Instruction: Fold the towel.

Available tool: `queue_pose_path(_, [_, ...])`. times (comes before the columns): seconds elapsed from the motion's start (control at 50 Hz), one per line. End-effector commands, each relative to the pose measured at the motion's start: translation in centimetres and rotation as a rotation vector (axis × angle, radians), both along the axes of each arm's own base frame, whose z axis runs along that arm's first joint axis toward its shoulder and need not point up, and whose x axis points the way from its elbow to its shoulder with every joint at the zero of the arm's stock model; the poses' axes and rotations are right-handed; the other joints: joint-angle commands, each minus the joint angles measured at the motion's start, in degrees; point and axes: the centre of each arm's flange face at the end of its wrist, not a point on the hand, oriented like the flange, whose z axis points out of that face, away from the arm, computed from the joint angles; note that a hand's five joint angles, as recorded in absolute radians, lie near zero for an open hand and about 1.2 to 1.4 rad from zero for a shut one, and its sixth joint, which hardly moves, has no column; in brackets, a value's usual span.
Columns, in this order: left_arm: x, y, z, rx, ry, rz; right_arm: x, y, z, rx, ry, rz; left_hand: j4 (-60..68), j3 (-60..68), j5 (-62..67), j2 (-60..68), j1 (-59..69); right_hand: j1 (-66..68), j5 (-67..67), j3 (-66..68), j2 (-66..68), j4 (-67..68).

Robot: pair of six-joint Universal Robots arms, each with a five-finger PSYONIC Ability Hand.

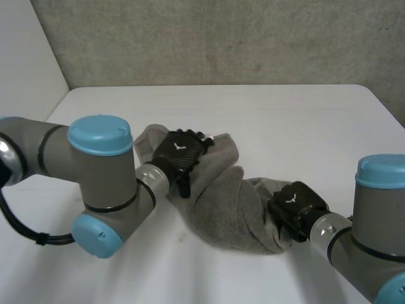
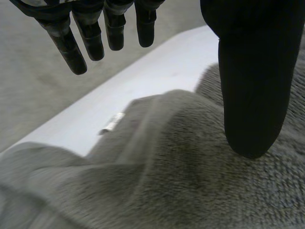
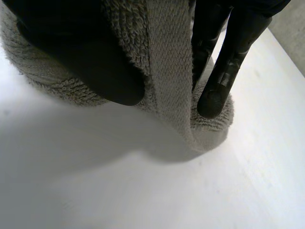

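A grey towel (image 1: 224,202) lies bunched in the middle of the white table (image 1: 285,120). My left hand (image 1: 180,152) moves open above the towel's far left part, fingers (image 2: 78,45) straight and spread above the cloth, thumb (image 2: 250,95) over the towel (image 2: 181,181). My right hand (image 1: 294,206) is at the towel's near right end. There its thumb (image 3: 95,71) and fingers (image 3: 219,81) pinch a hemmed edge of the towel (image 3: 167,71) between them, and the cloth's end curls onto the table below.
The table's far edge meets a grey wall (image 1: 221,38). A small white label (image 2: 112,122) shows at the towel's edge beyond my left hand. Bare table (image 3: 143,191) lies under and around my right hand.
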Motion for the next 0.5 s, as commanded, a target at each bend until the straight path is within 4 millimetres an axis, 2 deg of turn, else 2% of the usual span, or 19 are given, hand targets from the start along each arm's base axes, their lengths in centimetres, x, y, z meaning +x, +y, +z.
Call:
queue_pose_path(0.02, [-1.3,1.0,-2.4,0.081,-0.053,-0.189,-0.8,-0.2,-0.3,0.012,-0.004,-0.034,2.5,2.6,2.2,2.4,2.3,1.4,13.3,11.9,12.2,12.0])
queue_pose_path(0.1, [-1.5,0.6,-3.1,0.08,-0.098,-0.201,-0.6,-0.8,0.1,-0.013,-0.016,-0.038,8.2,8.3,7.9,8.1,8.0,1.4,13.3,11.9,12.2,12.0])
queue_pose_path(0.14, [-1.8,0.0,-3.3,0.059,-0.136,-0.199,-0.3,-1.8,1.0,-0.063,-0.036,-0.039,27.5,27.6,27.1,27.3,27.2,1.4,13.3,11.9,12.2,12.0])
queue_pose_path(0.16, [-1.8,0.0,-3.3,0.059,-0.136,-0.199,-0.3,-1.8,1.0,-0.063,-0.036,-0.039,27.6,27.7,27.2,27.4,27.3,1.4,13.3,11.9,12.2,12.0])
queue_pose_path(0.2, [-2.0,-0.9,-3.4,0.033,-0.158,-0.177,0.3,-3.0,2.3,-0.121,-0.06,-0.037,57.0,57.1,56.7,56.9,56.8,1.4,13.3,11.9,12.2,12.0])
queue_pose_path(0.22, [-2.0,-0.9,-3.4,0.033,-0.158,-0.177,0.3,-3.0,2.3,-0.121,-0.06,-0.037,57.2,57.3,56.8,57.0,56.9,1.4,13.3,11.9,12.2,12.0])
queue_pose_path(0.24, [-2.2,-1.5,-2.9,0.008,-0.156,-0.157,0.7,-3.8,3.0,-0.154,-0.078,-0.037,68.0,68.1,67.7,67.9,67.8,1.4,13.3,11.9,12.2,12.0])
queue_pose_path(0.26, [-2.2,-1.5,-2.9,0.008,-0.156,-0.157,0.7,-3.8,3.0,-0.155,-0.078,-0.037,68.1,68.2,67.8,68.0,67.9,1.4,13.3,11.9,12.2,12.0])
queue_pose_path(0.3, [-2.6,-3.1,-0.9,-0.068,-0.133,-0.092,1.7,-5.5,4.8,-0.241,-0.119,-0.032,68.8,68.9,68.4,68.6,68.5,1.4,13.3,11.9,12.2,12.0])
queue_pose_path(0.32, [-2.6,-3.1,-0.9,-0.068,-0.133,-0.092,1.8,-5.5,4.8,-0.241,-0.119,-0.032,68.8,68.9,68.4,68.6,68.5,1.4,13.3,11.9,12.2,12.0])
queue_pose_path(0.36, [-2.9,-4.7,2.1,-0.168,-0.093,-0.007,2.8,-8.0,7.2,-0.375,-0.191,-0.046,68.8,68.9,68.4,68.6,68.5,1.4,13.3,11.9,12.2,12.0])
queue_pose_path(0.38, [-2.9,-4.7,2.2,-0.168,-0.093,-0.007,2.8,-8.1,7.2,-0.375,-0.191,-0.046,68.8,68.9,68.4,68.6,68.5,1.4,13.3,11.9,12.2,12.0])
queue_pose_path(0.42, [-3.0,-6.4,6.8,-0.298,-0.013,0.102,3.5,-10.7,10.8,-0.55,-0.316,-0.094,68.8,68.9,68.4,68.6,68.5,1.4,13.3,11.9,12.2,12.0])
queue_pose_path(0.44, [-3.0,-6.4,6.8,-0.299,-0.012,0.102,3.5,-10.7,10.8,-0.551,-0.317,-0.094,68.8,68.9,68.4,68.6,68.5,1.4,13.3,11.9,12.2,12.0])
queue_pose_path(0.48, [-2.5,-7.3,11.6,-0.423,0.093,0.222,3.6,-12.5,14.5,-0.731,-0.487,-0.155,68.8,68.9,68.4,68.6,68.5,1.4,13.3,11.9,12.2,12.0])
queue_pose_path(0.5, [-2.5,-7.3,11.7,-0.424,0.093,0.223,3.6,-12.5,14.5,-0.732,-0.488,-0.155,68.8,68.9,68.4,68.6,68.5,1.4,13.3,11.9,12.2,12.0])
